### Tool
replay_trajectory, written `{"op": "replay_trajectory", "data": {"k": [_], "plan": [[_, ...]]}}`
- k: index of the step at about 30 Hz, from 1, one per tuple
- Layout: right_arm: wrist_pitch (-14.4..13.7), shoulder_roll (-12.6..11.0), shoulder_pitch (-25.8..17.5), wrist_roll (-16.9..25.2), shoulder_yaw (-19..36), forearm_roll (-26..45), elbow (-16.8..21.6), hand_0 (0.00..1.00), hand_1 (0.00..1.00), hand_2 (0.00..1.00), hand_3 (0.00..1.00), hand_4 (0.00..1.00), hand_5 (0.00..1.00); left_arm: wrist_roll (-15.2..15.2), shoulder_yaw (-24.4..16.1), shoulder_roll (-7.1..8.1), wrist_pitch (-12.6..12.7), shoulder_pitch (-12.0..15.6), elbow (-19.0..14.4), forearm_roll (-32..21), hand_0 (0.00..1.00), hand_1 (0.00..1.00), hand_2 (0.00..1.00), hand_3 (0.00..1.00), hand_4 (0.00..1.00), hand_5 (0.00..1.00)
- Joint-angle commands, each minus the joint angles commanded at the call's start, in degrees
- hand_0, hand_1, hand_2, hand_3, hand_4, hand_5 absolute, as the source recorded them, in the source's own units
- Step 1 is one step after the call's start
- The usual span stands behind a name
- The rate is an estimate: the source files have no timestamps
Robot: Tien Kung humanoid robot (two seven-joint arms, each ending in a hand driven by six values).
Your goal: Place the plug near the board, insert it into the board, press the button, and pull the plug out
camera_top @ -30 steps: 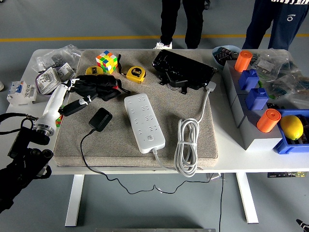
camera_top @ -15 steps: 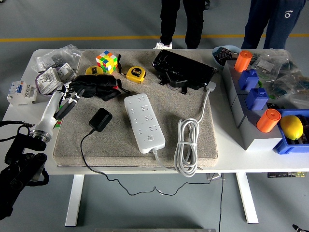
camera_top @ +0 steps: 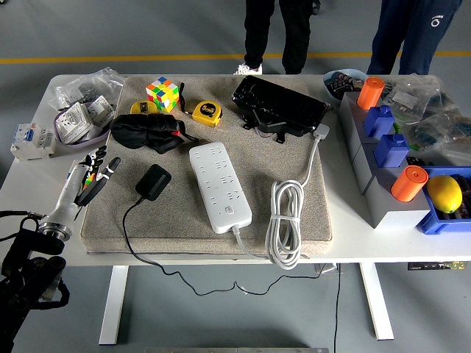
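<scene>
Your left hand (camera_top: pixel 94 173) hovers released at the mat's (camera_top: pixel 309 220) left edge; approach the black plug (camera_top: pixel 152 181) squarely, gripping its body before carrying it to the power strip (camera_top: pixel 219 184).

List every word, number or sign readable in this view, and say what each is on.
Nothing can be read for certain.
Right tape measure: a round dark label with pale marks, too blurred to read.
Packets at the left: print too small.
Breaker: markings too small.
Person's trousers: a small white ring logo, no letters.
</scene>
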Motion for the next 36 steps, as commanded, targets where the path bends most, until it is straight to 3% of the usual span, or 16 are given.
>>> {"op": "replay_trajectory", "data": {"k": [36], "plan": [[-0.1, -1.1, 1.4, -0.2, 6.4, -2.6, 1.1, 0.601, 0.612, 0.600, 0.551, 0.951, 0.389, -0.5, 0.4, 0.38, 0.0, -4.4, -5.0, -1.0, 0.824, 0.839, 0.881, 0.845, 0.998, 0.998]]}}
